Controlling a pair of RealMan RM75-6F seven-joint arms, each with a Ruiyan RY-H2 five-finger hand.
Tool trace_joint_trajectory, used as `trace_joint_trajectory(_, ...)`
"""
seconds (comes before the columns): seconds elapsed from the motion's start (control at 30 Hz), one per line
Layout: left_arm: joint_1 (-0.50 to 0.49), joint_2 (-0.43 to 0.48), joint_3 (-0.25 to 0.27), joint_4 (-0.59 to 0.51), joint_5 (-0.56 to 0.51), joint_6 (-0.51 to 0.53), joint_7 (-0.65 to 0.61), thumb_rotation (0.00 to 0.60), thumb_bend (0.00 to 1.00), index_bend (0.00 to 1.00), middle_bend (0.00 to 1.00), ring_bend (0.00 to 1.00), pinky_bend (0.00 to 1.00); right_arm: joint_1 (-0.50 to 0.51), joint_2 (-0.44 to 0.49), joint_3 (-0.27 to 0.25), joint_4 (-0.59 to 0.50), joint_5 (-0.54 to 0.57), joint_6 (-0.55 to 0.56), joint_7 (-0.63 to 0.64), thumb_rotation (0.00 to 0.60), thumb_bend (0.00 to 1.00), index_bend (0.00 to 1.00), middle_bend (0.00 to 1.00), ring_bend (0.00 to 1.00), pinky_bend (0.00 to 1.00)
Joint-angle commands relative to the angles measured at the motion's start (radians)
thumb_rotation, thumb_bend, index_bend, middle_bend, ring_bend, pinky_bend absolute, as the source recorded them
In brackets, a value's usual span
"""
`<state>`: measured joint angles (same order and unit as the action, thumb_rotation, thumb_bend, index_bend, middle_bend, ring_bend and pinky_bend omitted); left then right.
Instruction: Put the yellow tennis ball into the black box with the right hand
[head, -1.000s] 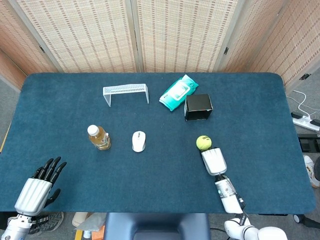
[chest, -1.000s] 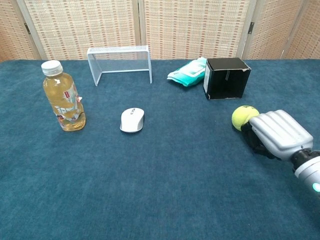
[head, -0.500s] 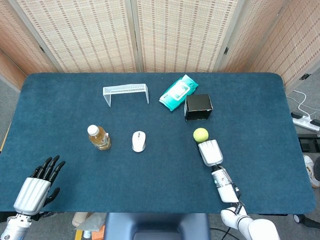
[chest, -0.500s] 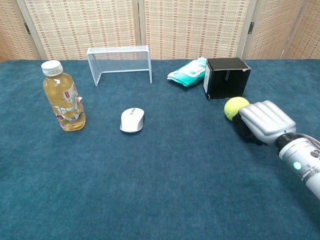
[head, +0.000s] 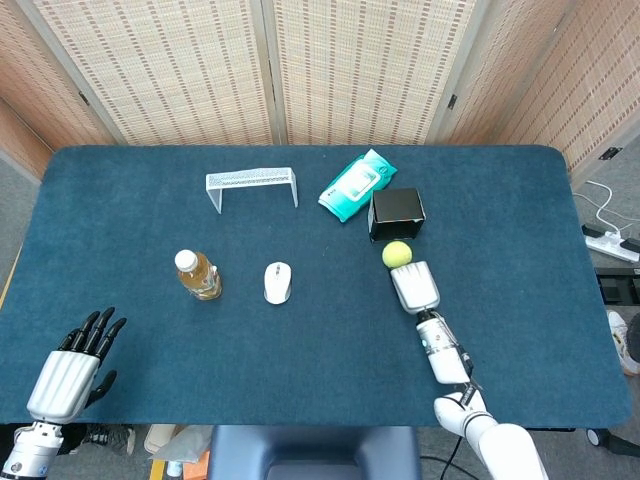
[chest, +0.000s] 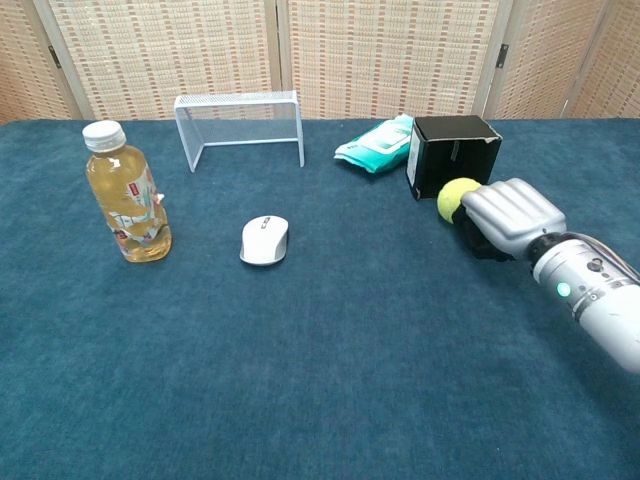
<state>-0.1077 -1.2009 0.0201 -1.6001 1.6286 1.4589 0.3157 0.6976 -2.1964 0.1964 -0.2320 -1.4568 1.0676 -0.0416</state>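
The yellow tennis ball (head: 397, 254) (chest: 457, 199) sits on the table against the fingers of my right hand (head: 414, 287) (chest: 505, 215), which pushes it from behind. Ball and hand are just in front of the black box (head: 397, 213) (chest: 455, 155), near its front side, the ball close to touching it. The box stands upright right of the table's middle, its open side facing front. My left hand (head: 70, 370) hovers at the table's near left corner, fingers spread and holding nothing; only the head view shows it.
A bottle of yellow drink (head: 198, 275) (chest: 127, 192) stands at the left, with a white mouse (head: 277, 282) (chest: 265, 240) beside it. A white wire rack (head: 251, 183) (chest: 238, 125) and a teal wipes pack (head: 356, 185) (chest: 378, 143) lie further back, the pack right next to the box.
My right hand has pushed the tennis ball forward and slightly left, from open table up to the front of the black box. The left hand drifted slightly toward the near edge.
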Motion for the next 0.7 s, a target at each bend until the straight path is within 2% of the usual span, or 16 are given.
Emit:
trace_joint_trajectory(0.03,0.000,-0.003,-0.004,0.001,-0.005,0.003,0.004,0.600,0.36,0.14,0.11,0.04,0.28,0.023,-0.005,0.002,0.021,0.008,-0.024,0.019,0.600,0.89,0.80,0.98,0.70,0.77)
trace_joint_trajectory(0.3,0.007,-0.015,-0.015,0.021,-0.001,0.039,-0.001,0.600,0.36,0.14,0.11,0.04,0.28,0.059,-0.007,-0.004,0.057,0.013,-0.044,0.070,0.600,0.81,0.80,0.92,0.65,0.73)
trace_joint_trajectory(0.5,0.004,-0.019,-0.018,0.027,-0.012,0.031,0.005,0.600,0.36,0.14,0.11,0.04,0.28,0.074,-0.001,-0.006,0.069,0.017,-0.035,0.124,0.600,0.74,0.80,0.82,0.57,0.66)
trace_joint_trajectory(0.6,0.001,-0.020,-0.019,0.028,-0.019,0.025,0.006,0.600,0.36,0.14,0.11,0.04,0.28,0.080,0.002,-0.002,0.070,0.025,-0.039,0.153,0.600,0.65,0.77,0.74,0.50,0.61)
trace_joint_trajectory(0.7,-0.002,-0.022,-0.019,0.029,-0.025,0.017,0.009,0.600,0.36,0.14,0.11,0.04,0.29,0.083,0.003,0.001,0.073,0.032,-0.043,0.164,0.600,0.56,0.69,0.66,0.44,0.57)
